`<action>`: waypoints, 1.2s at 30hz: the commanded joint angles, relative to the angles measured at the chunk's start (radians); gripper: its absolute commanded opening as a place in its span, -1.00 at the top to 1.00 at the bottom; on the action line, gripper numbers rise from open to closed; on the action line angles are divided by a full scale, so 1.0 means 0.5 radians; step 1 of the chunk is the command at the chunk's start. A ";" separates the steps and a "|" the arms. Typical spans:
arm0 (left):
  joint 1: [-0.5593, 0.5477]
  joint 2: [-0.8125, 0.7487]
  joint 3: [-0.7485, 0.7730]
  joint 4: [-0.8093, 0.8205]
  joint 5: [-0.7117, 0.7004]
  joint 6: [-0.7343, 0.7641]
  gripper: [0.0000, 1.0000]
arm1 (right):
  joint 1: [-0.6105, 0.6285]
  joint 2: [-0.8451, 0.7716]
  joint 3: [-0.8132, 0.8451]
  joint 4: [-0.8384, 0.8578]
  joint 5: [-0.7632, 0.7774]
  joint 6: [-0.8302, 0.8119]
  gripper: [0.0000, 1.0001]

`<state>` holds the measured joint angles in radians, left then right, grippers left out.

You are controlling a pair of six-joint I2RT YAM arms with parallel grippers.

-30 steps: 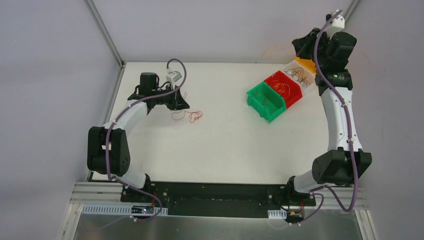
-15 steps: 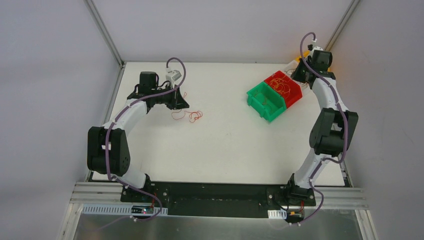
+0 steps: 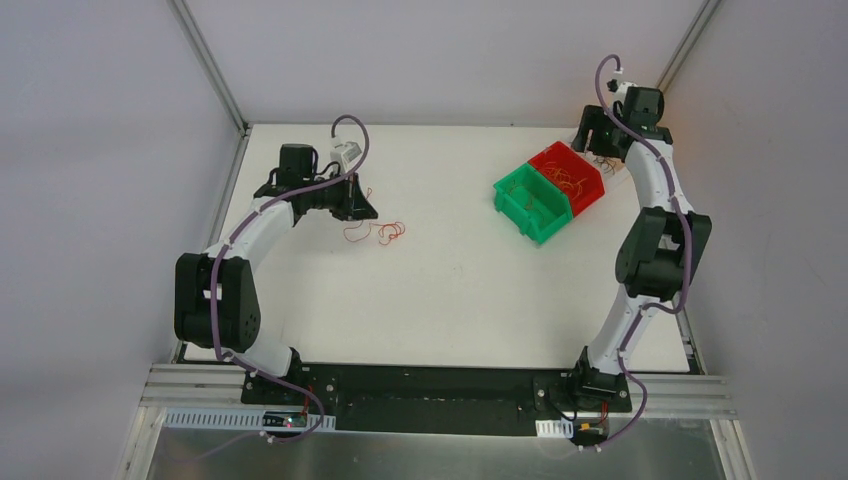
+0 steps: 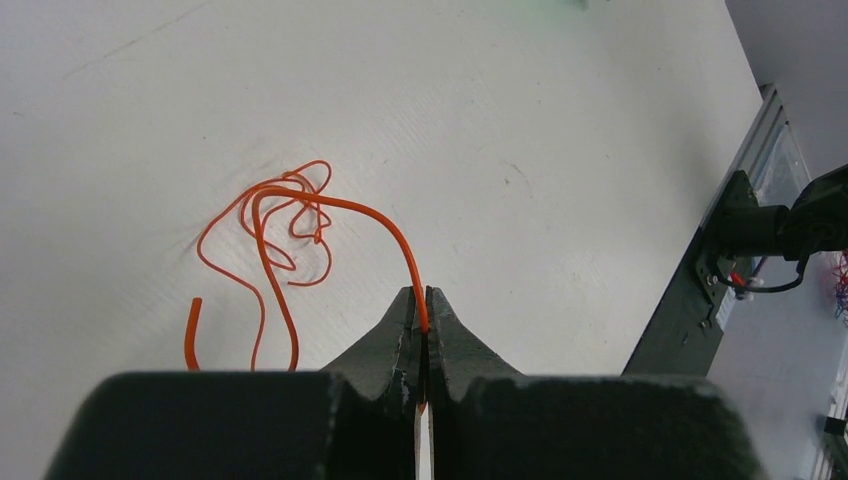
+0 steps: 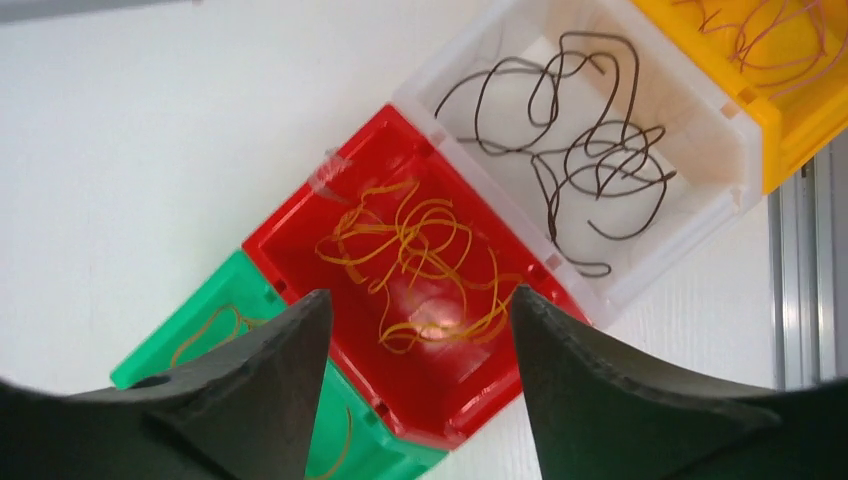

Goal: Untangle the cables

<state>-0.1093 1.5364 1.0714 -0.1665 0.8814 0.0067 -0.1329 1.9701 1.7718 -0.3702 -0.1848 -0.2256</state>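
- Your left gripper sits at the bottom centre of the left wrist view. Its two dark, matte, wedge-shaped fingers are pressed together, pinching one end of a thin orange wire.
- That wire is smooth and glossy. It arcs up and left from the fingertips into a loose knot of curls lying on the table, left of centre, with one free end at the lower left.
- The table is flat, white and faintly scuffed. Its edge runs diagonally down the right of that view, along a dark metal rail.
- Your right gripper fills the bottom of the right wrist view. Its two broad, dark fingers are spread apart with nothing between them, above the red bin.
- The red bin is a glossy plastic box holding a tangle of yellow-orange wires.
- Touching it at the upper right, a white bin holds dark brown wires in wide loops.
- A yellow bin with thin reddish wires fills the top right corner.
- A green bin touches the red one at the lower left and holds a yellowish strand.
- In the top view, the green and red bins sit at the upper right near the table's edge. A wide stretch of white tabletop separates them from the orange tangle.
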 commanded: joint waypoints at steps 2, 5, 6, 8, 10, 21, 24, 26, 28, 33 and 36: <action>0.005 -0.125 0.230 -0.013 0.165 -0.294 1.00 | 0.041 -0.306 -0.002 -0.528 -0.223 -0.439 -0.52; -0.046 -0.188 0.390 -0.012 0.245 -0.458 1.00 | 0.057 -0.549 -0.132 -0.624 -0.348 -0.631 -0.71; -0.060 -0.203 0.453 -0.014 0.279 -0.490 1.00 | 0.057 -0.584 -0.134 -0.648 -0.388 -0.650 -0.72; -0.089 -0.219 0.599 -0.012 0.355 -0.537 1.00 | 0.071 -0.667 -0.087 -0.706 -0.551 -0.605 -0.73; -0.115 -0.212 0.713 -0.013 0.404 -0.578 1.00 | 0.116 -0.725 -0.075 -0.666 -0.720 -0.449 -0.74; -0.214 -0.106 1.115 0.534 0.466 -1.193 1.00 | 0.850 -0.822 -0.538 0.500 -1.215 0.435 -0.85; -0.216 -0.059 1.173 0.787 0.424 -1.504 1.00 | 1.049 -0.806 -0.686 0.906 -1.200 0.579 -0.87; -0.217 -0.042 1.202 0.872 0.383 -1.621 1.00 | 1.187 -0.777 -0.728 1.073 -1.123 0.620 -0.87; -0.217 -0.038 1.213 0.913 0.347 -1.669 1.00 | 1.306 -0.730 -0.744 1.242 -1.059 0.664 -0.84; -0.217 -0.032 1.243 0.941 0.270 -1.739 1.00 | 1.515 -0.612 -0.747 1.462 -0.964 0.600 -0.78; -0.217 -0.030 1.265 0.943 0.245 -1.751 1.00 | 1.554 -0.542 -0.761 1.505 -0.918 0.546 -0.63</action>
<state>-0.2104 1.5280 1.6478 0.2253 1.0359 -0.8124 0.6285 1.6661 1.3926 0.2348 -0.6876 0.0696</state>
